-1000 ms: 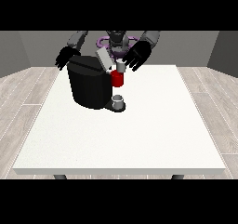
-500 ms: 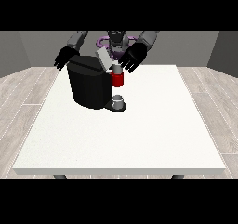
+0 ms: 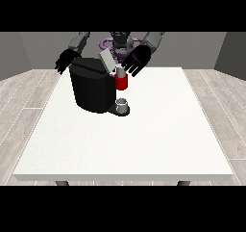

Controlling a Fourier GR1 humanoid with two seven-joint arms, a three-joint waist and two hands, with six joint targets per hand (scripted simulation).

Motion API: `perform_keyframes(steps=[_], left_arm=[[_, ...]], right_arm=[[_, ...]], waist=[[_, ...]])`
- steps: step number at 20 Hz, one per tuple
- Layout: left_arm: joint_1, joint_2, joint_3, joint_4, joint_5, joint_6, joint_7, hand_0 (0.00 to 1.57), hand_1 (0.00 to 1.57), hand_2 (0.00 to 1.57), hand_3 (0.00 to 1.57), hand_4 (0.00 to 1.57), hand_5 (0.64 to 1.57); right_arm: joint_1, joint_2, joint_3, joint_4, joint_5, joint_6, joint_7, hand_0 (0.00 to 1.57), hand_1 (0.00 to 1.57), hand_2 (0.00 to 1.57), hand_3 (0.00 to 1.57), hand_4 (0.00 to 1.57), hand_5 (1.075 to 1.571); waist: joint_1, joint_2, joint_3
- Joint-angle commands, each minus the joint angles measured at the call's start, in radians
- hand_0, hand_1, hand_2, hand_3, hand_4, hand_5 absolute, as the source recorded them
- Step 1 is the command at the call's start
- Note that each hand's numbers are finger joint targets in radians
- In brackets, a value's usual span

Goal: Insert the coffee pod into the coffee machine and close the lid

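The hand at the view's right hangs above and just behind the red front of the coffee machine, palm toward the camera, fingers spread apart and holding nothing. The hand at the view's left sits beside the machine's upper rear corner, fingers apart and pointing down. The machine is a black, rounded block left of centre on the white table. Its grey lid stands tilted open. The grey coffee pod is at the top of the red front. A small grey cup stands on the machine's base
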Motion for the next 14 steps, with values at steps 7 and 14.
perform_keyframes(steps=[7,14], left_arm=[[0.018,0.046,0.021,0.031,-0.022,0.032,-0.047,1.22,1.22,1.27,1.2,0.49,1.571],[0.013,-0.029,0.001,0.023,-0.031,0.022,0.004,1.2,1.2,1.24,1.14,0.47,1.571]], right_arm=[[0.022,0.007,0.028,-0.056,0.01,0.003,0.006,0.0,0.0,0.0,0.0,0.44,1.571],[-0.021,0.001,0.0,-0.004,0.014,-0.027,0.018,0.0,0.0,0.0,0.0,0.37,1.571]], waist=[[-0.032,0.047,-0.0003],[-0.006,0.036,-0.0002]])
